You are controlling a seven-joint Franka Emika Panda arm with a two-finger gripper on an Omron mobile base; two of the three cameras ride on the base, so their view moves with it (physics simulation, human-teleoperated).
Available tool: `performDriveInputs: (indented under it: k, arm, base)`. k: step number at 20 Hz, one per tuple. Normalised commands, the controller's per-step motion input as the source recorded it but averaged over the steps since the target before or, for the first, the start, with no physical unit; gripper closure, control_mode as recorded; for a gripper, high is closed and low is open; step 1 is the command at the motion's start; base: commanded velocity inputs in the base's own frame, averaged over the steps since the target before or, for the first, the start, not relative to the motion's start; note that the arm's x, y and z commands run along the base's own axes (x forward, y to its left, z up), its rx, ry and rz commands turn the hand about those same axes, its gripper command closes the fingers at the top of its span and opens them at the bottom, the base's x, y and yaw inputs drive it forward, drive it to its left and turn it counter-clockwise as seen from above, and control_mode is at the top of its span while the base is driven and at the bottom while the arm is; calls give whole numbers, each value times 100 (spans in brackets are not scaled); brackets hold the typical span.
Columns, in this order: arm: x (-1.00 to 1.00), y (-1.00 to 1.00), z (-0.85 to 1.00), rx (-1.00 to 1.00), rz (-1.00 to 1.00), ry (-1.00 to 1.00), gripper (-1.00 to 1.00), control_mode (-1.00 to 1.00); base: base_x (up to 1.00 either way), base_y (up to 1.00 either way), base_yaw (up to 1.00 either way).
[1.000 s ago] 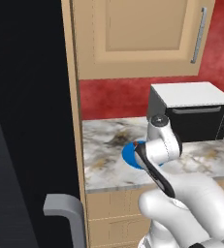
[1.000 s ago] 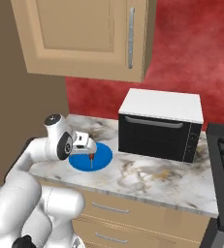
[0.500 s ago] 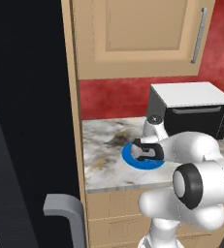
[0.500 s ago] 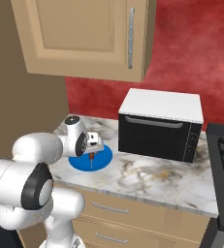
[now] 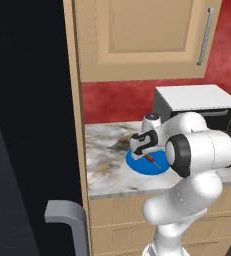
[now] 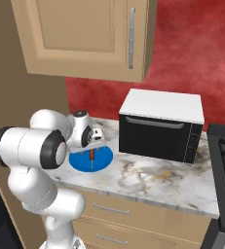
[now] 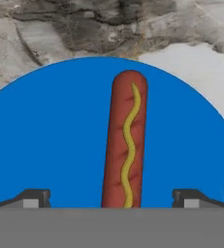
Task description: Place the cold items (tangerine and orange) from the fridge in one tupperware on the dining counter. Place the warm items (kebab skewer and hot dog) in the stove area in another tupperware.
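The pincer (image 7: 111, 196) is hovering, fingers apart, over the reddish-brown mustard-striped kebab skewer (image 7: 126, 140) lying on the round blue plate (image 7: 45, 140) on the marbled worktop (image 7: 31, 34).

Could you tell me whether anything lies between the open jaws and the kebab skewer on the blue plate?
Nothing visible does. The kebab skewer lies bare on the blue plate, running straight up the middle between the gripper tips, with only plate surface on either side.
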Motion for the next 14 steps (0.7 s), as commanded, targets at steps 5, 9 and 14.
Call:
performDriveInputs:
  k: [5, 9, 14]
  arm:
    - [0, 0, -76, 0, 0, 1, -100, -100]
    - [2, -5, -57, 0, 0, 0, -100, -100]
    - [-27, -1, -64, 0, 0, -5, 100, -100]
  base:
    - [0, 0, 0]
    - [0, 0, 0]
    - [0, 0, 0]
